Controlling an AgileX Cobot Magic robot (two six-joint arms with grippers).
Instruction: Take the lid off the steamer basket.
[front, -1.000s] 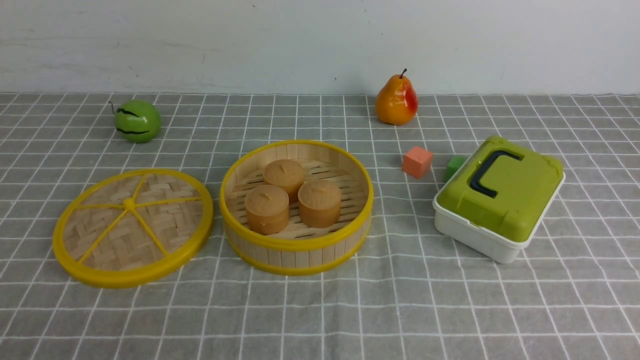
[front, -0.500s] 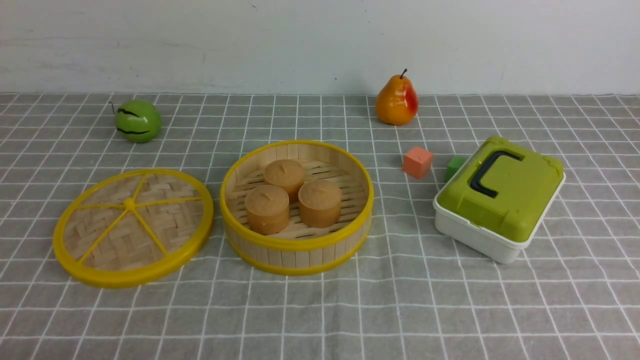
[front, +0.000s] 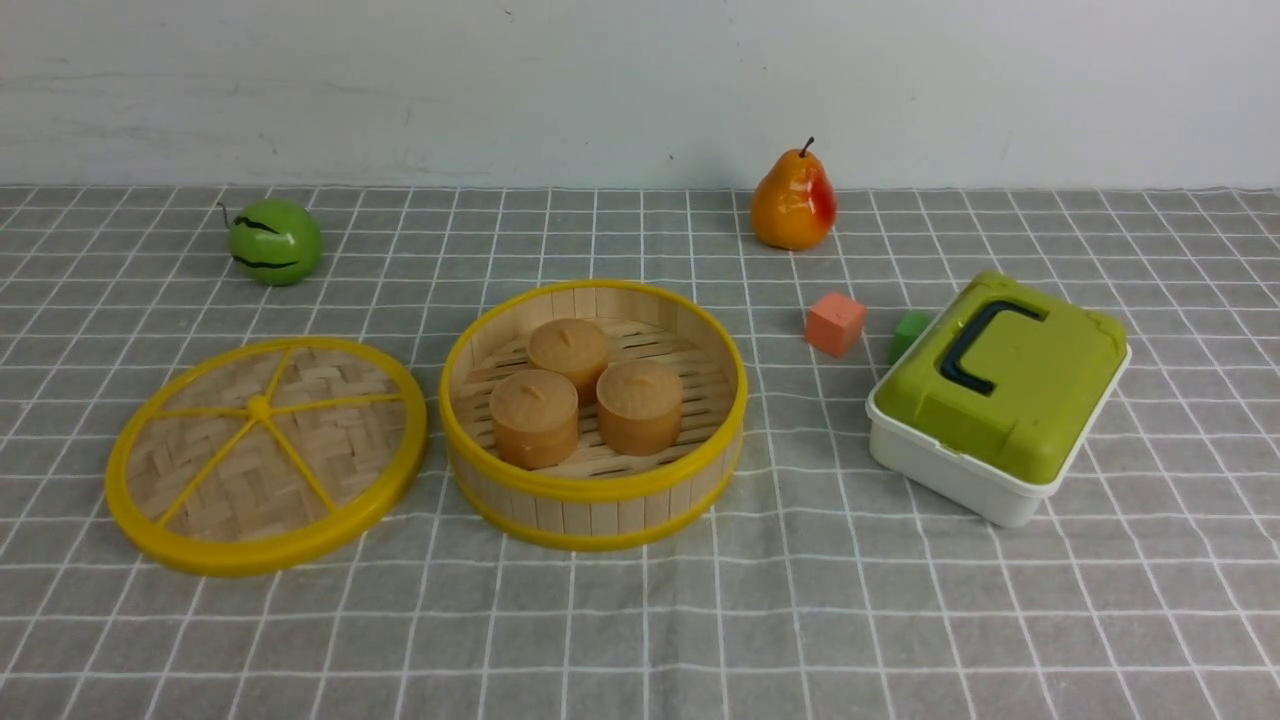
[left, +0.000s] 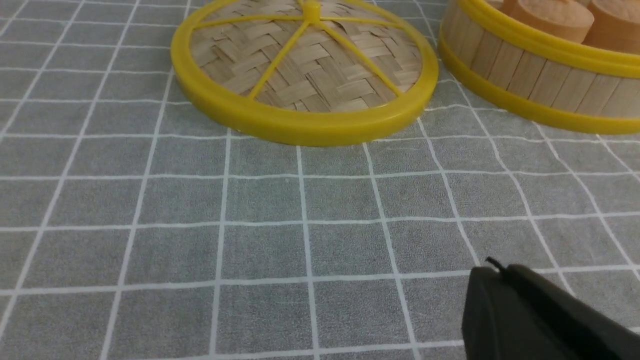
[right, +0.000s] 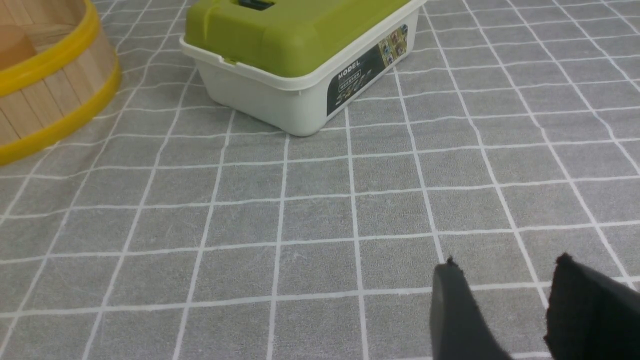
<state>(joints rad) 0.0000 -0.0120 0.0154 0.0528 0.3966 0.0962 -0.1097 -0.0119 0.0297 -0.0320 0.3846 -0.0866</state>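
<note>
While lid (front: 265, 455) rests beside steamer basket (front: 594, 512), both grippers appear cropped.
Jaws of right gripper (right: 505, 270) apart; left gripper (left: 500, 280) jaws indeterminate.

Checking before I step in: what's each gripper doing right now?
Left gripper: fingers together, looks closed, holding nothing.
Right gripper: fingers apart, open, holding nothing.

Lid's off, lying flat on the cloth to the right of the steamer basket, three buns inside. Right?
No: the lid lies left of the steamer basket, not right, as the front view shows. Otherwise correct: off, flat on the cloth, three buns inside.
</note>
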